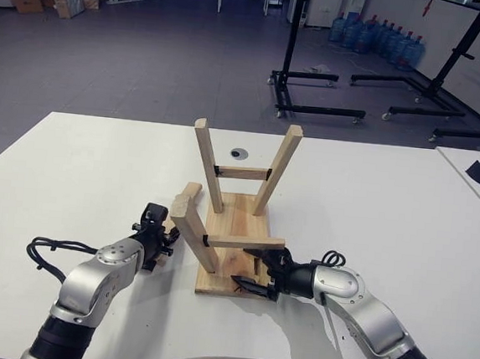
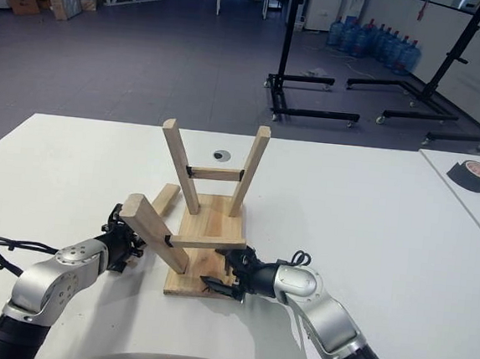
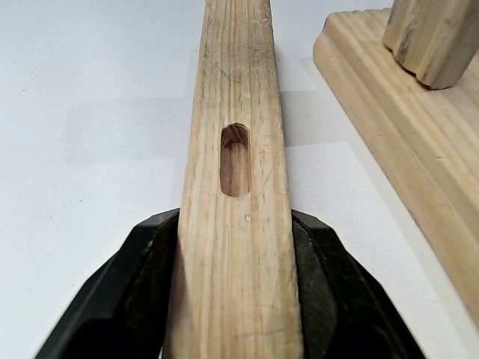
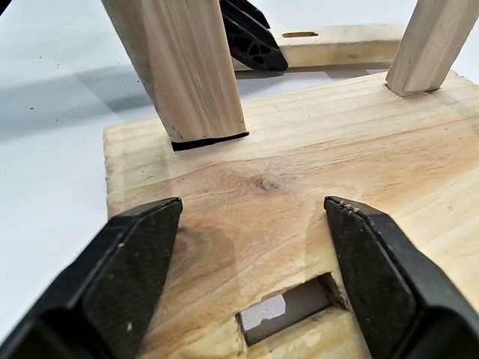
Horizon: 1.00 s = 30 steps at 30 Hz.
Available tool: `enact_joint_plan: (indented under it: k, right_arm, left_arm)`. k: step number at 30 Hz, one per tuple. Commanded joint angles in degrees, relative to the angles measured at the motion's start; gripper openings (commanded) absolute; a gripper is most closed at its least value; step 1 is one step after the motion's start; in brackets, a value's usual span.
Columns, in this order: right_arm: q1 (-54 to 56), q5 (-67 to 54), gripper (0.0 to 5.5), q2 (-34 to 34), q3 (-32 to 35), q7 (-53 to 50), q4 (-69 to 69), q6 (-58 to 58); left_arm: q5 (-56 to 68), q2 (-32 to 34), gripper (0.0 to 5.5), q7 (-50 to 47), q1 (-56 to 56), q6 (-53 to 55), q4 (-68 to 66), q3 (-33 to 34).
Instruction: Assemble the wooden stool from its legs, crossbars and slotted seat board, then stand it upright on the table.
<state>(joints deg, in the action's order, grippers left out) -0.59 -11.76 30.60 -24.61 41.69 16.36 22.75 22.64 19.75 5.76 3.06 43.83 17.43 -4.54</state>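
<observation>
Wooden seat board point(image 1: 236, 221) lies flat on the white table point(image 1: 372, 208), three legs point(image 1: 208, 164) standing in it. Left gripper point(image 3: 236, 228) pinches a loose leg point(image 1: 186, 197) just beside the board; right gripper point(image 4: 251, 206) hangs spread above the board's empty slot point(image 4: 288, 307)

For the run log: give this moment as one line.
left gripper shut on loose leg | right gripper open over seat board at empty slot | three legs fitted
</observation>
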Motion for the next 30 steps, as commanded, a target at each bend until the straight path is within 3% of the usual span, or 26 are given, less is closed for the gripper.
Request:
enact_joint_plan:
  k: [1,8,13,18,23,26,30]
  right_arm:
    - [-3.1,-1.2,3.49,1.6,3.4,0.0,-0.7,3.0]
    - [-4.8,-7.0,3.49,4.0,12.7,2.5,2.0,3.4]
    - [-4.7,-11.1,3.49,5.3,19.1,4.4,1.8,4.0]
    - [-1.4,-19.4,3.49,3.3,25.9,5.1,2.2,6.0]
    - [5.9,-39.4,3.49,-1.3,34.4,2.2,5.3,14.3]
    - [11.6,-48.0,3.49,-3.9,35.1,-0.5,6.0,17.7]
    - [17.1,-46.4,3.49,-6.1,30.8,-1.3,3.6,18.2]
  left_arm:
    - [-1.0,-1.9,2.02,1.4,0.2,-8.2,0.1,4.2]
    - [-2.2,-3.1,2.02,3.4,-1.4,-18.5,-1.8,10.0]
    - [7.0,-2.7,2.02,12.1,-4.4,-24.1,1.5,16.4]
    - [23.1,5.6,2.02,32.4,-4.8,-19.8,8.5,17.9]
    - [31.4,11.1,2.02,39.0,-8.8,-15.8,9.9,19.8]
    - [31.3,13.0,2.02,43.3,-11.5,-14.8,5.6,18.0]
    - [28.7,14.5,2.02,54.7,-15.8,-14.3,-7.4,13.5]
